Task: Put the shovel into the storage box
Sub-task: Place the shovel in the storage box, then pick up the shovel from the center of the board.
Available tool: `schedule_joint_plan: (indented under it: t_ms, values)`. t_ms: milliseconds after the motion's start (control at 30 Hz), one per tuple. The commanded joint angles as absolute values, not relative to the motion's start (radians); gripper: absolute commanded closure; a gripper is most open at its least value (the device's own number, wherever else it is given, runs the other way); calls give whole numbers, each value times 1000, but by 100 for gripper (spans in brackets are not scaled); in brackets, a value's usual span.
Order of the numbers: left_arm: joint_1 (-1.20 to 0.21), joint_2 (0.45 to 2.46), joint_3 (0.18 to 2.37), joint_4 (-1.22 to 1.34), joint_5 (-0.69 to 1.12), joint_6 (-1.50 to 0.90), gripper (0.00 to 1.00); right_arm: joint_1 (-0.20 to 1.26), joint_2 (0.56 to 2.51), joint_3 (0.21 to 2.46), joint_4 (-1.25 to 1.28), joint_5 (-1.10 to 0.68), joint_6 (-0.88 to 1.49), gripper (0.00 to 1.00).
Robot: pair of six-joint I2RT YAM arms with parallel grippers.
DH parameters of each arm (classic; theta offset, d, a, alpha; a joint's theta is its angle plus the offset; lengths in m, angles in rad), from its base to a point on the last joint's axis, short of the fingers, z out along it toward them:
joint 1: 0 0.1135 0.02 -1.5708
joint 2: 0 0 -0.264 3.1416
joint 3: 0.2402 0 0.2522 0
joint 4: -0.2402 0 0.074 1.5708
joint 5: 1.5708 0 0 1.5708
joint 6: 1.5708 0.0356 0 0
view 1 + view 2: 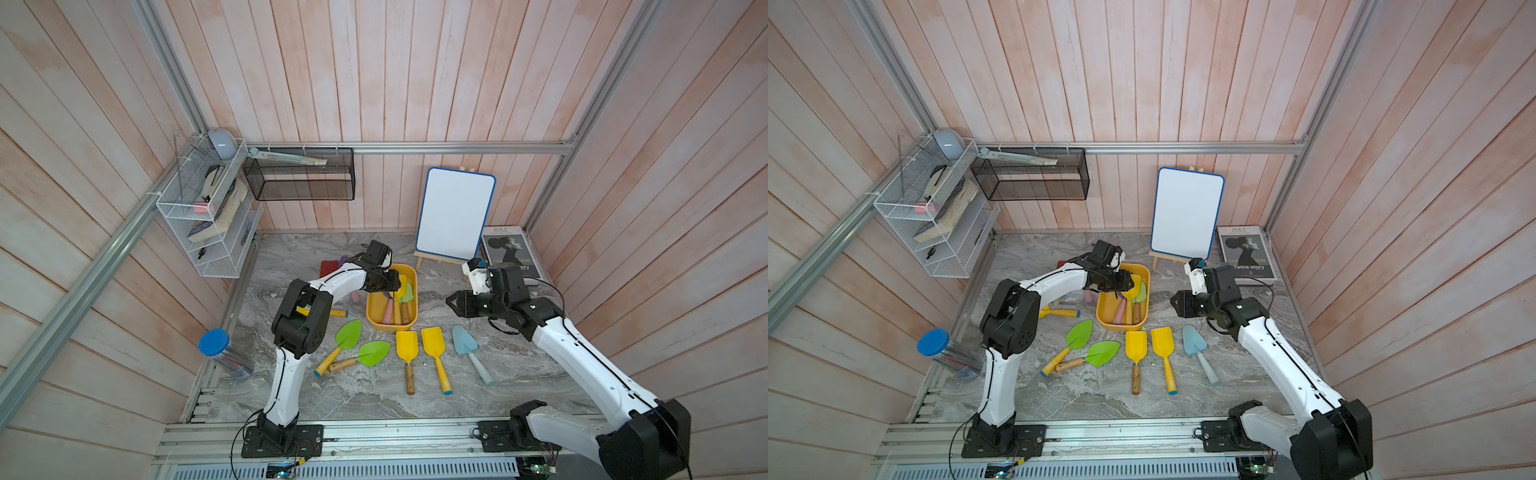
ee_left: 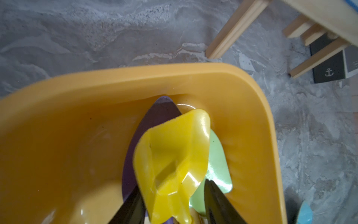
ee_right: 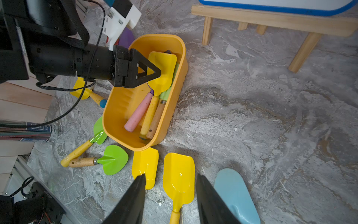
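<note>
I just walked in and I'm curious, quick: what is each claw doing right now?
Left claw: open, straddling the yellow shovel that lies in the storage box.
Right claw: open, holding nothing.

Pale pink plank walls (image 1: 415,62) enclosed a grey marbled counter (image 1: 353,395). An aluminium rail (image 1: 457,147) crossed the far wall.

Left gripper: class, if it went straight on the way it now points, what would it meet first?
Probably the yellow shovel, whose blade lies in the storage box directly ahead of the left gripper; depth is uncertain.
</note>
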State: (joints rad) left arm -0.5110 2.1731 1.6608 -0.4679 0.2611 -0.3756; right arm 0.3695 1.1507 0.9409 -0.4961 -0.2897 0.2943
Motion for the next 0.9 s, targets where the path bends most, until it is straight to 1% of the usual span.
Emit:
schedule_joint_plan:
  t_ms: [0, 100, 167, 267, 500, 633, 700, 867]
  values:
    - [-521, 2188, 1721, -545, 197, -381, 42, 361, 1142, 933, -488, -300, 284, 52]
    - [-524, 2183, 1745, -585, 168, -394, 37, 360, 1140, 933, -494, -297, 281, 52]
    - [-526, 2176, 1752, -603, 144, -402, 32, 359, 1138, 929, -499, -288, 283, 52]
    - [-526, 2162, 1758, -619, 122, -408, 28, 355, 1137, 923, -511, -267, 284, 52]
    - [-535, 2105, 1758, -632, 123, -418, 25, 344, 1139, 902, -579, -208, 330, 52]
    - [-554, 2007, 1721, -598, 155, -431, 22, 344, 1129, 871, -647, -170, 366, 51]
    - [-561, 1943, 1675, -556, 187, -445, 21, 344, 1108, 841, -666, -155, 388, 49]
    - [-573, 1736, 1499, -411, 257, -506, 20, 344, 1033, 764, -754, -76, 447, 48]
